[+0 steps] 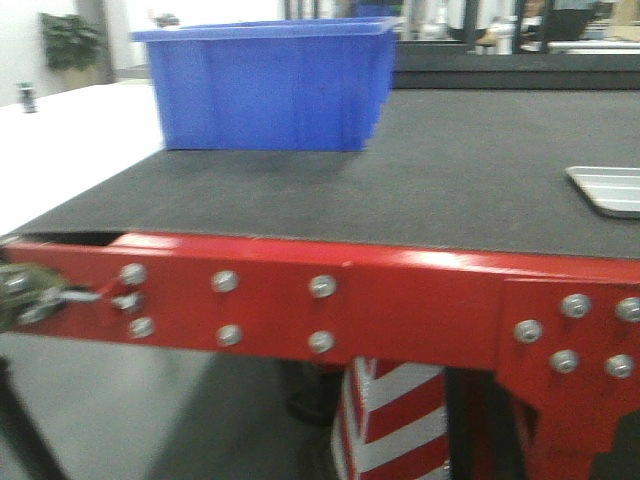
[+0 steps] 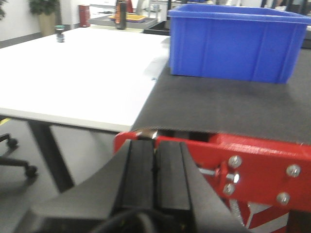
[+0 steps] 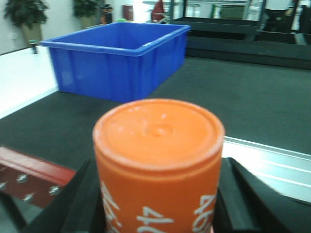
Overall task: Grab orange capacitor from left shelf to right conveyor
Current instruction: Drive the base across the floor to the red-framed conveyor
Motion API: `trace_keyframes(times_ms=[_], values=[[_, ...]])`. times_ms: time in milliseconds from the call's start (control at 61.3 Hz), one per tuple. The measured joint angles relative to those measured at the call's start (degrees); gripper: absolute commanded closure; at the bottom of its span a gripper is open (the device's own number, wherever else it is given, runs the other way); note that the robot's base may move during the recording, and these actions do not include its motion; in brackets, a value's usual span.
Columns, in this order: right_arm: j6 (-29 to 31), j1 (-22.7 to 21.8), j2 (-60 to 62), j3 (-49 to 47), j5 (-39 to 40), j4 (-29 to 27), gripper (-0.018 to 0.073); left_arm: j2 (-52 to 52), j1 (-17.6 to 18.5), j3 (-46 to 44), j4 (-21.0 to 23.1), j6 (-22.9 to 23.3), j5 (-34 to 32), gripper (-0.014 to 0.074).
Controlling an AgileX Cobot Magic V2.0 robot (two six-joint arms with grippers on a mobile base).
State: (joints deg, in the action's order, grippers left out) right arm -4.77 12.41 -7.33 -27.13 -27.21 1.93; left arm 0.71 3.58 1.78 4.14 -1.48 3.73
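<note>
Right jaws pinch the stiff, probably slippery orange capacitor (image 3: 158,160) by its sides; left jaws are pressed together.

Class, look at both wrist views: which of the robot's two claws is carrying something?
The right claw, which grips the orange capacitor; the left claw is shut and empty.

I recorded a white table (image 2: 82,73) across the left of the left wrist view, chair castors (image 2: 30,171) at its lower left, a potted plant (image 1: 72,45) against a pale wall (image 1: 15,45) upper left in the front view, and grey floor (image 1: 100,400) below.
</note>
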Motion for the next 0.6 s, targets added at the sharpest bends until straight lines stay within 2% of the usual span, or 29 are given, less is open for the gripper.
trace_keyframes(times_ms=[603], values=[[0.00,0.00,0.00,0.00,0.00,0.00,0.0494,0.00,-0.05,0.00,0.00,0.00,0.00,0.0723]])
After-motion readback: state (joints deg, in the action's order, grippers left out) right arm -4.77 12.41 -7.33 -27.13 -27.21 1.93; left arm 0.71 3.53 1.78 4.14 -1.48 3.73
